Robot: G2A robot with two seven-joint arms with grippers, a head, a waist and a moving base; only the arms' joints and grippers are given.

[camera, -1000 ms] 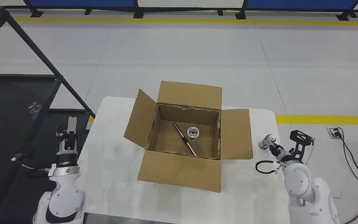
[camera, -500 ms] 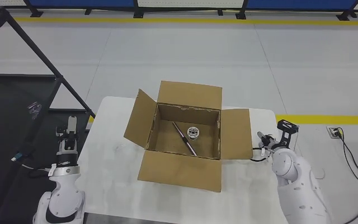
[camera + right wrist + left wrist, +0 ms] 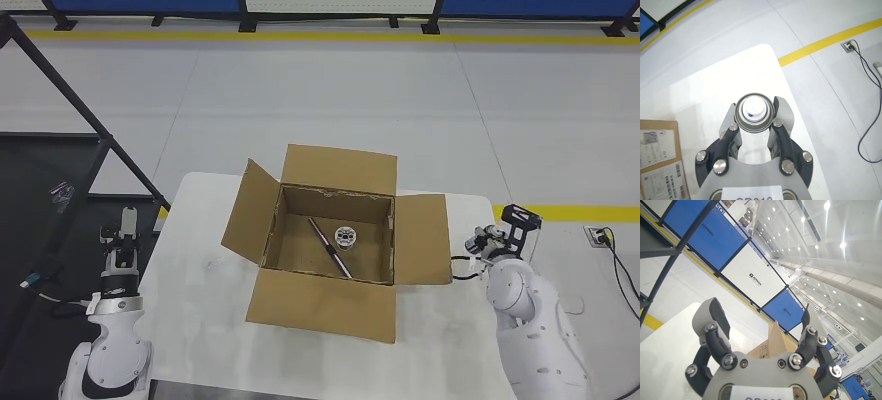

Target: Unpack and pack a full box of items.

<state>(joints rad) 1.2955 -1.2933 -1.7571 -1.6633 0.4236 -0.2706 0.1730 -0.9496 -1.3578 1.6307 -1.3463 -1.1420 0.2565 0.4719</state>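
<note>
An open cardboard box [image 3: 320, 305] stands mid-table with all flaps out. Inside lie a thin dark rod [image 3: 330, 247] and a small round metal part [image 3: 345, 237]. My right gripper [image 3: 754, 103] is shut on an upright metal spray can [image 3: 754, 115] with a white nozzle, over the white table's right strip near the box's right flap [image 3: 659, 151]. From above, the right gripper [image 3: 487, 240] sits just beyond that flap. My left gripper [image 3: 761, 308] is open and holds nothing. It points up at the table's left edge [image 3: 125, 225], well left of the box [image 3: 776, 340].
The white table [image 3: 200, 300] has bare surface left and right of the box. A black metal frame [image 3: 90, 130] rises beside the table's left side. A power cable [image 3: 863, 106] and floor socket lie on the floor off the right edge.
The right arm swung in toward the box's right flap, then eased slightly back to the right; its gripper has closed on the can. The left arm has stayed still.
</note>
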